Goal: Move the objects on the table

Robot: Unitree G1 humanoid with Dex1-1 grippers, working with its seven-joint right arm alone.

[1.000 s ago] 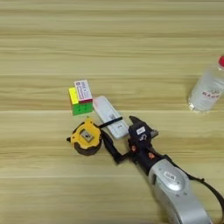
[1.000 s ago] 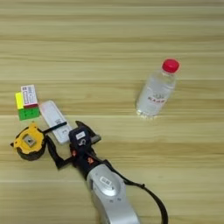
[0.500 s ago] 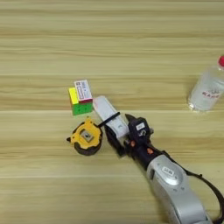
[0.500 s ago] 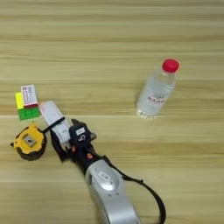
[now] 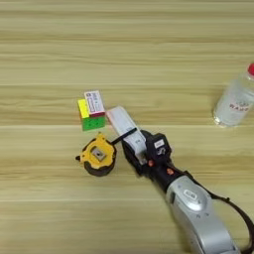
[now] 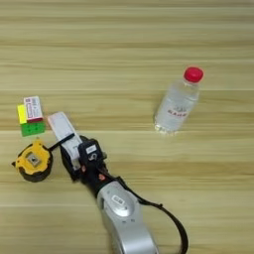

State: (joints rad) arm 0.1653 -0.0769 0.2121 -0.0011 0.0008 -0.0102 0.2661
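A flat white oblong device (image 5: pixel 124 126) lies at an angle on the table (image 5: pixel 129 59), left of centre. My right gripper (image 5: pixel 128 145) reaches in from the bottom right and is shut on the device's near end, the tape measure's black strap (image 5: pixel 125 134) lying across its top. A yellow-black tape measure (image 5: pixel 98 156) sits just left of the gripper, close to it. Behind the tape measure is the colourful puzzle cube (image 5: pixel 89 119) with a small white-red box (image 5: pixel 94 102) on it. A clear red-capped plastic bottle (image 6: pixel 176 101) stands upright far to the right, apart from the rest.
My silver forearm (image 6: pixel 121 211) crosses the near part of the table, with a black cable (image 6: pixel 171 223) looping off its right side. Bare wood stretches across the far half and between the gripper and the bottle.
The gripper has moved only slightly, at the near end of the white device, and its fingers have drawn closer together. The other things have stayed put.
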